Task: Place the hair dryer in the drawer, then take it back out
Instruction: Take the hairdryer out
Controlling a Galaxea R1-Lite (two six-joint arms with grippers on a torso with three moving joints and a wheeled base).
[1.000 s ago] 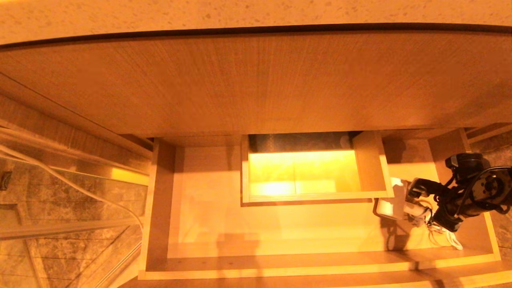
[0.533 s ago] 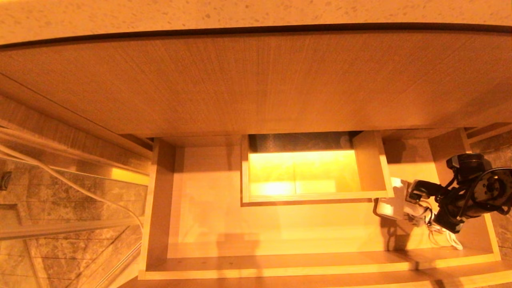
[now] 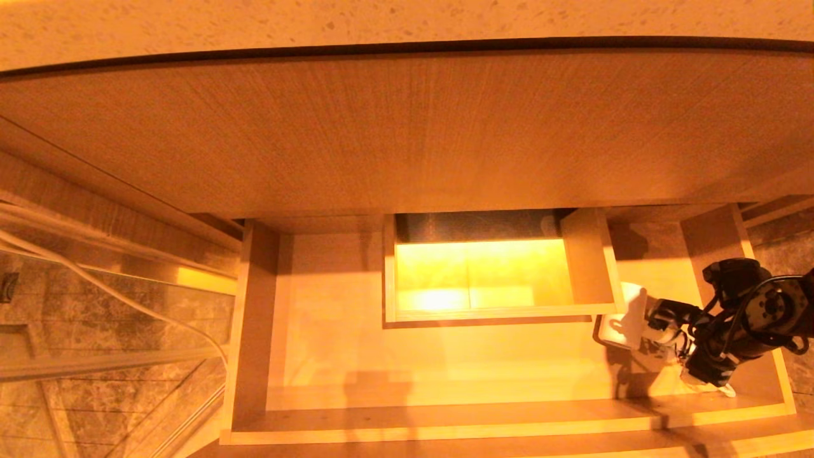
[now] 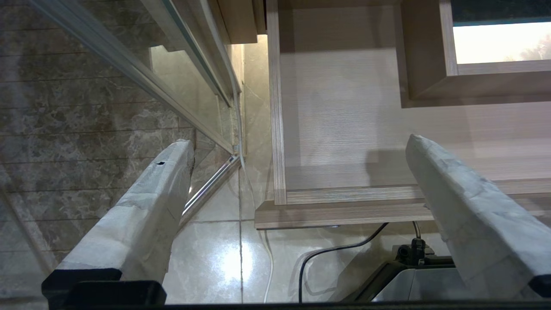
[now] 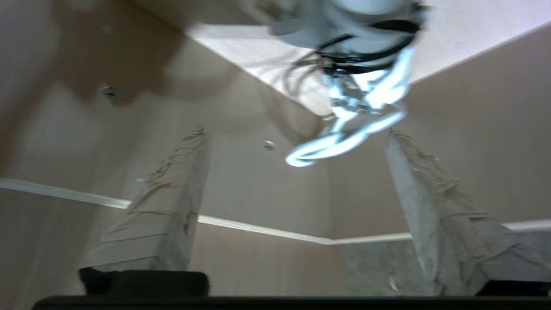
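The white hair dryer (image 3: 626,316) lies on the pale floor of the open drawer (image 3: 331,356), at its right side beside the boxed cut-out (image 3: 591,267). My right gripper (image 3: 668,331) is just right of it, open, with nothing between its fingers. In the right wrist view the hair dryer (image 5: 344,21) and its coiled white cord (image 5: 340,144) lie just past the fingertips, and my right gripper (image 5: 297,131) stands wide apart. My left gripper (image 4: 299,144) is open and empty, out by the drawer's left front corner above the floor.
A wide wood-grain panel (image 3: 407,127) overhangs the back of the drawer. The drawer's right wall (image 3: 782,375) runs close to my right arm. A glass partition with a metal rail (image 4: 206,189) and tiled floor (image 4: 224,258) lie left of the drawer.
My right gripper has gone from shut to open beside the hair dryer. The arm has drawn back slightly toward the drawer's front, and the dryer has stayed as it was.
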